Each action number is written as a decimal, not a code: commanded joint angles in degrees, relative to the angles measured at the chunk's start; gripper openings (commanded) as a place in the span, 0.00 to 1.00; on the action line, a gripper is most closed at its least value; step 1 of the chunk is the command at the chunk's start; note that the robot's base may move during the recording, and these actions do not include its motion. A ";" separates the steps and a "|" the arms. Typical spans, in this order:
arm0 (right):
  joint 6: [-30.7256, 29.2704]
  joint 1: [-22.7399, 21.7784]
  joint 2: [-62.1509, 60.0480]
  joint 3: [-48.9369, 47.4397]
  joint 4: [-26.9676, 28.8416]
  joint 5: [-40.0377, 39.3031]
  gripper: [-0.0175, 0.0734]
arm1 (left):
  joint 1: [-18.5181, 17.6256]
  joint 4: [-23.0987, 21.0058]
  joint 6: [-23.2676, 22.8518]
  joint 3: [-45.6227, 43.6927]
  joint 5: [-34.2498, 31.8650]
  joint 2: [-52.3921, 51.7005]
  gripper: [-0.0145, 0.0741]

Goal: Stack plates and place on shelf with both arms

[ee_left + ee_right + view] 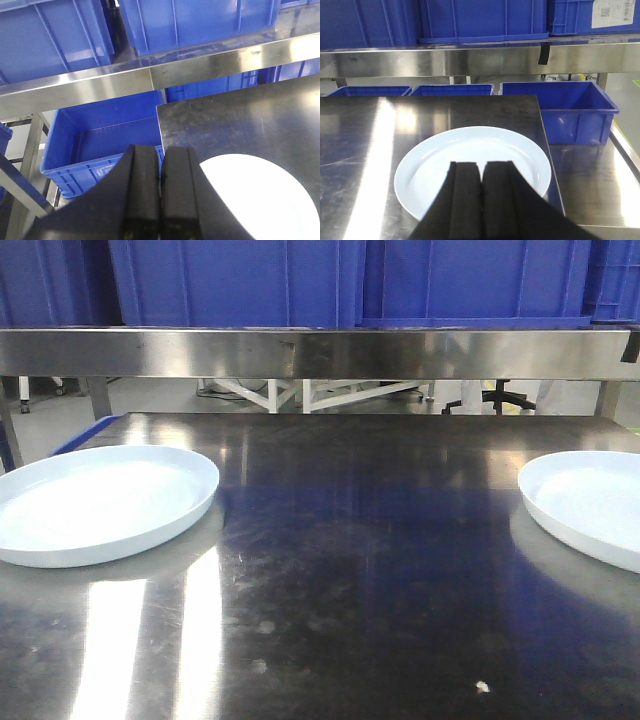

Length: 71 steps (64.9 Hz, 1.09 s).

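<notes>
Two pale bluish-white plates lie flat on the dark steel table (370, 570): the left plate (95, 502) near the left edge and the right plate (595, 505), cut off by the frame's right side. Neither arm appears in the front view. My left gripper (161, 150) is shut with nothing in it, above the table's left edge, and the left plate (260, 200) lies just to its right. Over the near half of the right plate (470, 155) hangs my right gripper (481, 165), shut and empty. The steel shelf (320, 352) runs across the back, above the table.
Blue plastic crates (240, 280) fill the top of the shelf. More blue bins stand beyond and below the table: one off its left side (105, 140) and one off its right side (570, 110). An office chair base (490, 398) shows under the shelf.
</notes>
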 commanded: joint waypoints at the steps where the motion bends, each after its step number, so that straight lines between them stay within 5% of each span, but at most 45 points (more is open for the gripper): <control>1: -0.02 -0.13 -1.09 -0.08 -0.66 -5.08 0.25 | -0.02 0.00 -0.16 -2.12 -5.13 -0.19 0.26; 41: -0.02 -0.14 -1.09 -0.08 -0.66 -5.28 0.25 | -0.02 0.00 -0.16 -2.12 -5.28 -0.19 0.26; 58: 2.10 -0.02 -1.09 -0.35 -0.31 -11.98 0.25 | -0.02 0.00 -0.16 -2.12 -2.85 -0.19 0.26; 71: 4.42 -0.02 -0.80 -8.69 -0.27 -1.24 0.25 | -0.02 0.00 -0.16 -2.12 -1.58 0.30 0.26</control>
